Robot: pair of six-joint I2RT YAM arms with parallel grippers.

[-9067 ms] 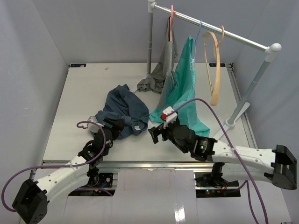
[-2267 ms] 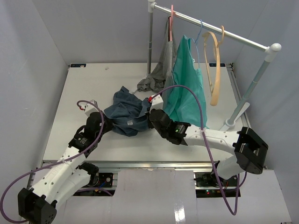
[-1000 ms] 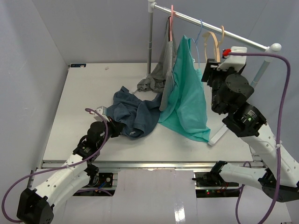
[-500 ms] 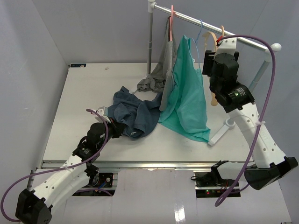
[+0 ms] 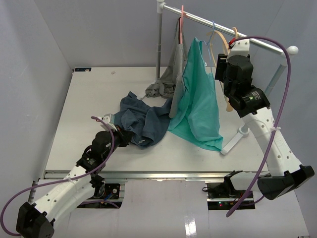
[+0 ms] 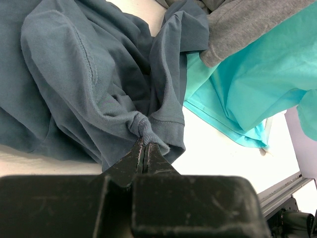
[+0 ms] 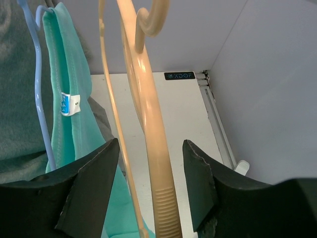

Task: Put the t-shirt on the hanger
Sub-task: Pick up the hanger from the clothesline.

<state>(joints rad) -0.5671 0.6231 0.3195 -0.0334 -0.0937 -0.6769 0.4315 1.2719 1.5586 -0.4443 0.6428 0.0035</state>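
Two grips noted. Left fingers [image 6: 140, 157] clamped together on a bunched hem fold of the t-shirt [image 6: 74, 74]; the remainder lies crumpled beyond the tips on the tabletop [image 5: 89, 99]. Cloth looks light and limp, likely to drape; collar seems the better hold. Right fingers [image 7: 94, 188] stand apart, hanger [image 7: 148, 124] between them, apparently stiff and smooth. No containers seen.
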